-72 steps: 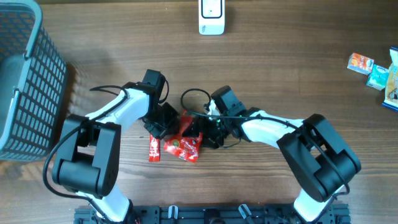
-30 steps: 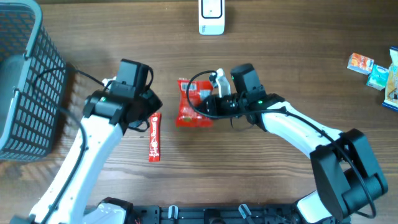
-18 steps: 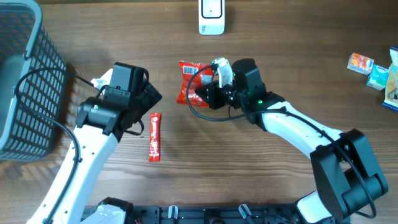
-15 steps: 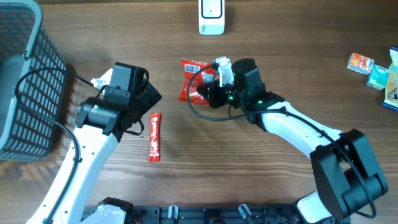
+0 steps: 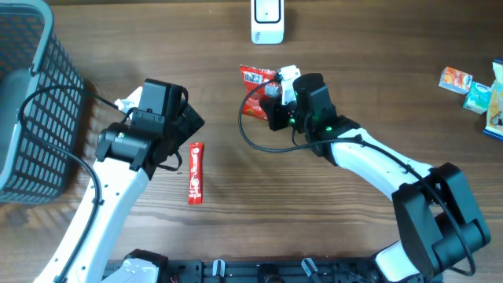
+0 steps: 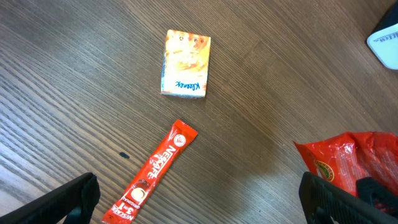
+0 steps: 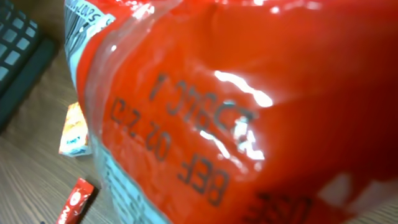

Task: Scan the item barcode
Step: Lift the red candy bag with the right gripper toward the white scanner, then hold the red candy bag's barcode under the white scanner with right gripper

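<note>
Two labels: Nescafe stick (image 6: 152, 177), Kleenex pack (image 6: 185, 63); right fingers (image 5: 273, 110) pinch red bag (image 5: 253, 77); left fingers (image 6: 68, 199) wide, empty.

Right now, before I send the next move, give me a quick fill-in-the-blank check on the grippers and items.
The right gripper is shut on the ___ snack bag.
The left gripper is ___ and holds nothing.
The Nescafe stick lies flat on the ___.
The tissue pack near it reads ___.
Missing words: red; open; table; Kleenex.
</note>
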You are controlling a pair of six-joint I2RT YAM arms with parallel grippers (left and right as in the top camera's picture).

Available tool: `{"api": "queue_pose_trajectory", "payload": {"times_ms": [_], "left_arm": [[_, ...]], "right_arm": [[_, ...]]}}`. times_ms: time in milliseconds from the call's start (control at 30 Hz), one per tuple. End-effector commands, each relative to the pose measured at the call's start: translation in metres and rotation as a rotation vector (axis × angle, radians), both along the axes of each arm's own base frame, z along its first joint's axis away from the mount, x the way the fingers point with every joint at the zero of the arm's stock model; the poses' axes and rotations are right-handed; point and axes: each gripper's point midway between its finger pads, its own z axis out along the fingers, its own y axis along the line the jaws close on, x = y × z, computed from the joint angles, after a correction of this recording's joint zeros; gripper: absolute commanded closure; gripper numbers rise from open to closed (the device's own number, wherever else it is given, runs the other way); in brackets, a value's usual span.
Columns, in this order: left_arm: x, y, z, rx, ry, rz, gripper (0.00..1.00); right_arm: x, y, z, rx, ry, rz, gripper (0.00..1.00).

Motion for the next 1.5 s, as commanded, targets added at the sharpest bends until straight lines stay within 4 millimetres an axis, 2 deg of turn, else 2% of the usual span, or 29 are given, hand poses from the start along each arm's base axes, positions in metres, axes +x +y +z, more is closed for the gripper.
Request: {"api": "queue_pose_trajectory", "payload": {"times_ms": [0,300,500,667,800,1033,1467], "left_arm": [[0.002,0.004,0.005,0.023,-0.018,0.007,0.0],[0.002,0.004,0.005,0.023,-0.017,0.007,0.0],[0.002,0.004,0.005,0.023,-0.017,0.007,0.0],[0.002,0.004,0.005,0.023,-0.017,0.007,0.0],[0.002,0.004,0.005,0.023,-0.017,0.007,0.0],[0.002,0.004,0.005,0.023,-0.017,0.007,0.0],[0.002,0.004,0.005,0.023,-0.018,0.007,0.0]], "right_arm": [[0.01,-0.001,0.019,-0.005,-0.072,-0.001,0.96],[0.009,-0.001,0.017,-0.01,-0.066,-0.003,0.96],[0.022,-0.02,0.015,-0.085,-0.101,-0.111,0.96],[0.025,-0.023,0.016,-0.146,-0.154,-0.08,0.96],[0.031,-0.032,0.018,-0.191,-0.184,-0.123,0.96],[0.046,-0.056,0.027,-0.319,-0.281,-0.215,0.96],[0.07,-0.078,0.047,-0.479,-0.458,-0.304,0.96]]}}
